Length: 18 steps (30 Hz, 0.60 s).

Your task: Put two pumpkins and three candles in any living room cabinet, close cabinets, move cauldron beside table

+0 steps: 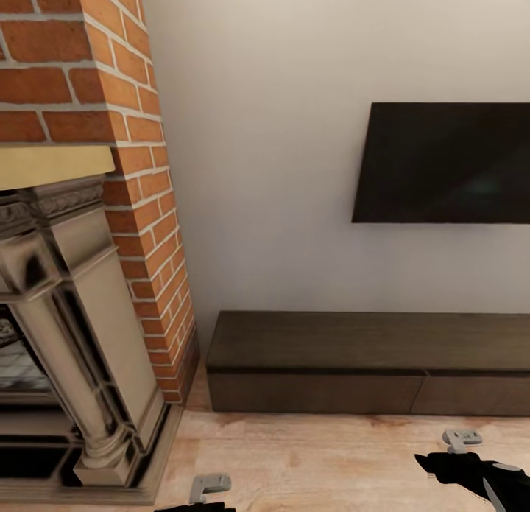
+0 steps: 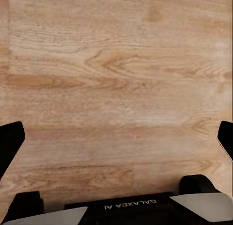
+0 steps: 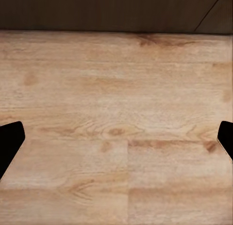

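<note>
Step in hand: the robot is facing the low dark-brown cabinet (image 1: pixel 368 361) with both arms held low and empty; by my reading it is travelling or lining up, with none of the 2 pumpkins, 3 candles or the cauldron being carried.
Fireplace surround: the ornate carved stone piece (image 1: pixel 70 328) is sitting at 9 o'clock in the head view, under a red-brick chimney (image 1: pixel 110 77).
Left gripper: the left gripper (image 2: pixel 116 137) is hanging over bare floor, its fingers spread wide at the frame edges, pinching nothing.
Cabinet: it is running from 6 o'clock toward 3 o'clock along the wall, its flat drawer fronts all looking flush and closed.
Television: a dark flat screen (image 1: pixel 445 162) is hanging on the pale wall (image 1: pixel 258 129) at 2 o'clock, above the cabinet.
Right gripper: the right gripper (image 3: pixel 116 137) is spread wide too, empty, pointing at floor just short of the cabinet's base.
Floor: light oak-grain planks (image 1: pixel 309 453) are lying bare between robot and cabinet.
Next move: it is calling for opening 1 drawer here.
</note>
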Available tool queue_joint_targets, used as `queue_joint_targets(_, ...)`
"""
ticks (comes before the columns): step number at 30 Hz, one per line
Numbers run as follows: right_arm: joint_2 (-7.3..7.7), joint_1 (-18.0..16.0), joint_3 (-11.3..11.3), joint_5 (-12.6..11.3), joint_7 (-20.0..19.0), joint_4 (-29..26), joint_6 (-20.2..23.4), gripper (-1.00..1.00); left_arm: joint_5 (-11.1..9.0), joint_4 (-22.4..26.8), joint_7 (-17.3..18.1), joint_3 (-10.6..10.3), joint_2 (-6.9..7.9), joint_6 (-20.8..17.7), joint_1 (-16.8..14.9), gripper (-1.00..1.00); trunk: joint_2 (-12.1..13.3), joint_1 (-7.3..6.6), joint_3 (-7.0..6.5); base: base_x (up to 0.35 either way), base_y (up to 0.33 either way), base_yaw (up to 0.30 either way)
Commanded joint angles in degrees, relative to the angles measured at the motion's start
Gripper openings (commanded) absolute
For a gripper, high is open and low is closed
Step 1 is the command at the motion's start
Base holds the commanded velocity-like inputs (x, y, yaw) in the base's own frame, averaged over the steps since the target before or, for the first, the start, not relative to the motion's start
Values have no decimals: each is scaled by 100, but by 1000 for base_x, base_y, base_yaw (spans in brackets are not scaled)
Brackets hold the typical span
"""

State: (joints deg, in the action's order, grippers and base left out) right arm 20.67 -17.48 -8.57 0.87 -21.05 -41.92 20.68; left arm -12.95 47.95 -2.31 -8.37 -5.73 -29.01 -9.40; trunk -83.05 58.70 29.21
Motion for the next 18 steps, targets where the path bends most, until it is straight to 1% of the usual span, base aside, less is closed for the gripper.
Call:
queue_joint_targets(1, -5, -5, -27, -6, -31, -8, -14, 100, -54, 8, -24, -3, 1, -27, -3, 100, -3, 3, 6, 328, -124, 0)
queue_joint_targets(4, -11, -8, -48, -68, -39, -15, -128, 100, -66, 7, -24, 12, 6, -27, -4, 100, -3, 3, 6, 316, -120, 0)
queue_joint_targets(6, -25, -8, -105, -229, -42, -26, -184, 100, -70, 9, -24, 31, 12, -26, -4, 100, -3, 3, 6, 229, -88, 0)
queue_joint_targets(7, -54, -9, -231, -566, -46, -44, -219, 100, -73, 10, -22, 74, 21, -28, -1, 100, -3, 3, 6, 130, -50, 0)
queue_joint_targets(9, -89, -9, -415, -1081, -50, -68, -231, 100, -91, 11, -13, 202, 27, -27, 2, 100, -3, 3, 6, 94, -36, 0)
queue_joint_targets(11, -116, -11, -599, -1731, -56, -88, -228, 100, -184, 13, 5, 454, 30, -29, 6, 100, -3, 3, 6, 60, -23, 0)
queue_joint_targets(12, -135, -14, -738, -2448, -63, -124, -228, 100, -345, 42, 17, 795, 28, -34, 10, 100, -3, 3, 6, 34, -13, 0)
queue_joint_targets(15, -147, -27, -860, -3593, -124, -175, -229, 100, -663, 136, 29, 1312, 18, -63, 13, 100, -3, 3, 6, 22, -9, 0)
queue_joint_targets(17, -152, -47, -904, -4363, -235, -194, -235, 100, -870, 216, 35, 1543, 7, -81, 16, 100, -43, 25, 24, 13, -5, 0)
queue_joint_targets(18, -151, -64, -928, -5071, -416, -207, -243, 100, -1016, 285, 39, 1681, -9, -91, 24, 100, -83, 47, 42, 7, -3, 0)
